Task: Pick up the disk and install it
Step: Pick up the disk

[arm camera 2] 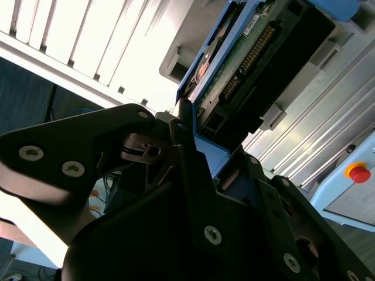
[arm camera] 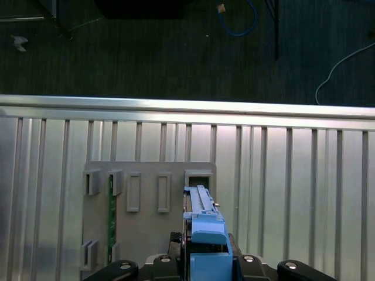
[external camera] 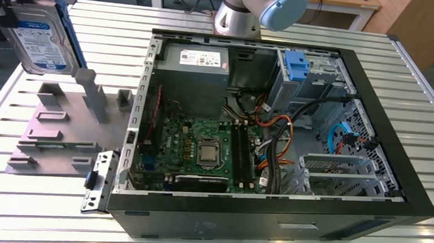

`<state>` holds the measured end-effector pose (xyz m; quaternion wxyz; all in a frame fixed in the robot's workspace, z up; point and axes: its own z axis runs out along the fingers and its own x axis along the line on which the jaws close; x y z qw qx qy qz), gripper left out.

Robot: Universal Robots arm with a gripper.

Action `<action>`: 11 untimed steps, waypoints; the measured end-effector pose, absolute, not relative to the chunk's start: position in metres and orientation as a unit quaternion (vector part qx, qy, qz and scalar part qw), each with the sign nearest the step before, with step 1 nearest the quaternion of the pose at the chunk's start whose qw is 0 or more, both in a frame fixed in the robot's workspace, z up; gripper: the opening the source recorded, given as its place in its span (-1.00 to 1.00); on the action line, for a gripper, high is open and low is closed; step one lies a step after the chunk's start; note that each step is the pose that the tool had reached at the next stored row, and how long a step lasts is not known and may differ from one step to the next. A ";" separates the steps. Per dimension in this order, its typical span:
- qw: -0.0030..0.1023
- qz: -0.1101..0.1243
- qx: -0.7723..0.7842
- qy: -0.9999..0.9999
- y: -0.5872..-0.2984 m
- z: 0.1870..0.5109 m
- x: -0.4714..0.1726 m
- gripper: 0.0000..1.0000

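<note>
1. Tabletop (external camera: 38, 201) of slatted metal, carrying grey fixture plate (external camera: 70, 125) and open computer case (external camera: 272, 215).
2. Dark floor (arm camera: 146, 52) beyond tabletop's edge, with loose cables (arm camera: 237, 33).
3. Disk (external camera: 39, 38) aloft above fixture plate, upright, well apart from case, fingers (arm camera 2: 190, 170) clamped on its blue carrier.

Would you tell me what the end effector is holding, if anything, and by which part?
The end effector holds the disk, clamped on one end of its blue carrier frame.
</note>
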<state>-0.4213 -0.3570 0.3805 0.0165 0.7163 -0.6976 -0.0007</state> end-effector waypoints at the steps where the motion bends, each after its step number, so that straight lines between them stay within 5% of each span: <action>1: 0.017 -0.001 0.716 -0.698 -0.357 0.381 -0.421 -0.26; 11: 0.017 -0.001 0.716 -0.698 -0.357 0.383 -0.421 -0.26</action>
